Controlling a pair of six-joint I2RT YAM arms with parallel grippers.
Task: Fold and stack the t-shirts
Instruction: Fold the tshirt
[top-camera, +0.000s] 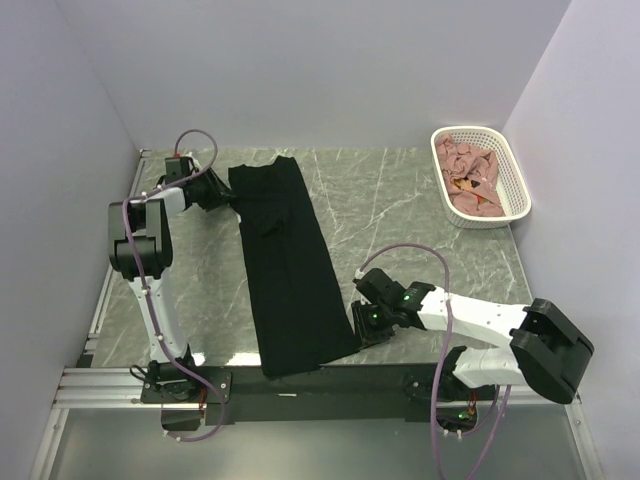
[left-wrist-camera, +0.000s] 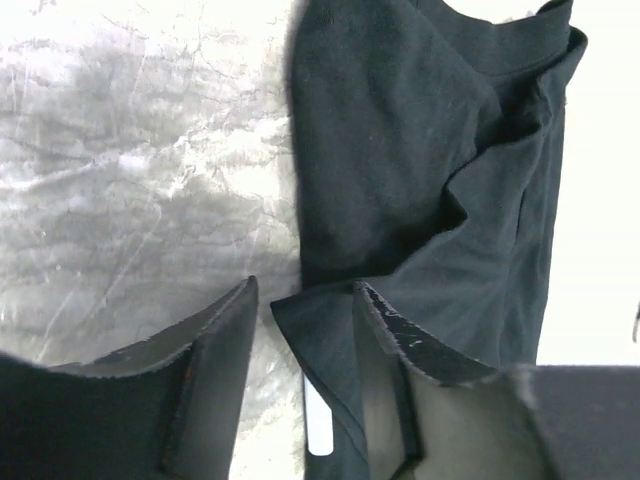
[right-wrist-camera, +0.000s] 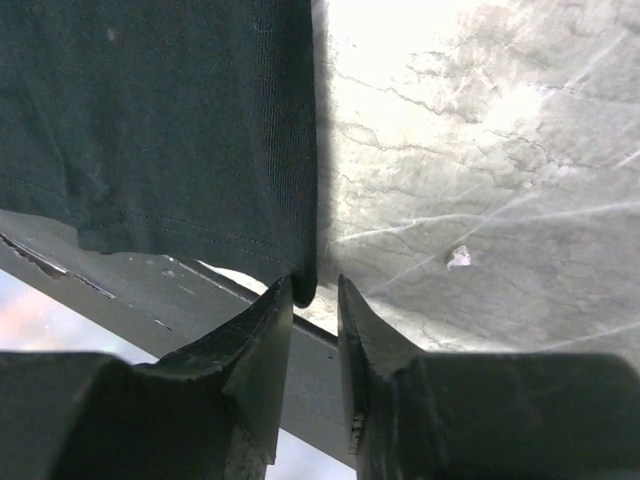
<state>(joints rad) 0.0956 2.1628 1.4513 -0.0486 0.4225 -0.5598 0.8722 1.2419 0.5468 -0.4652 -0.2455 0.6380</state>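
The black t-shirt (top-camera: 290, 270) lies as a long narrow strip from the back left of the table to its near edge. My left gripper (top-camera: 222, 195) is at its far left corner. In the left wrist view (left-wrist-camera: 305, 285) it is open, and a fold of the black cloth (left-wrist-camera: 400, 150) with a white label (left-wrist-camera: 318, 420) lies between the jaws against the right finger. My right gripper (top-camera: 358, 322) is at the shirt's near right corner. In the right wrist view (right-wrist-camera: 315, 282) the jaws stand narrowly apart with the hem corner (right-wrist-camera: 160, 120) at the left fingertip. Pink t-shirts (top-camera: 470, 175) lie crumpled in the basket.
The white lattice basket (top-camera: 520, 190) stands at the back right by the right wall. A dark rail (top-camera: 330, 380) runs along the table's near edge and also shows in the right wrist view (right-wrist-camera: 120, 290). Grey marble table (top-camera: 400, 210) lies between shirt and basket.
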